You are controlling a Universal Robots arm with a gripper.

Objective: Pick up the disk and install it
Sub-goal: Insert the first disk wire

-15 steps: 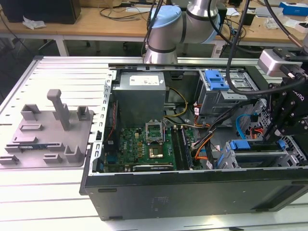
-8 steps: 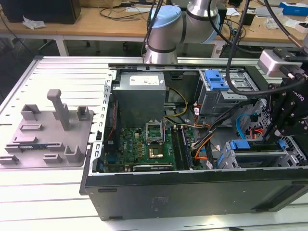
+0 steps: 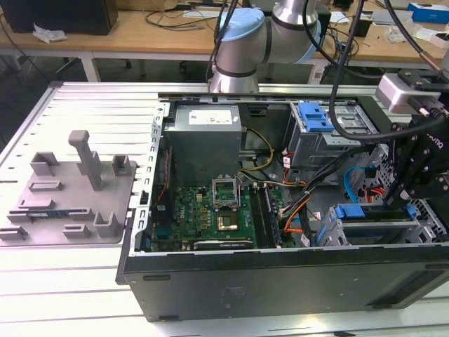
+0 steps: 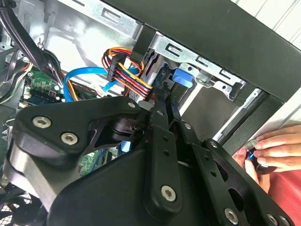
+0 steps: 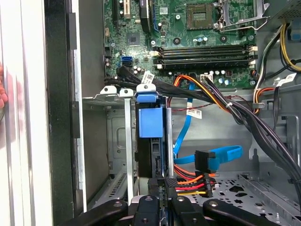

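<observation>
Disk (image 5: 151, 123) in open case (image 3: 280, 281) on ribbed table (image 3: 84, 295) (wooden benches (image 3: 140, 31) behind)

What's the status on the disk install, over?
Gripper down in the case, at the disk. It sits in the cage slot. Cables close beside; a hand at the case's outer edge.

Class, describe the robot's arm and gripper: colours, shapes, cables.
The arm has silver-grey tubes with rounded light-blue joint caps, and black cables hang beside it. The gripper is black, built of flat linked bars with silver screw heads.
</observation>
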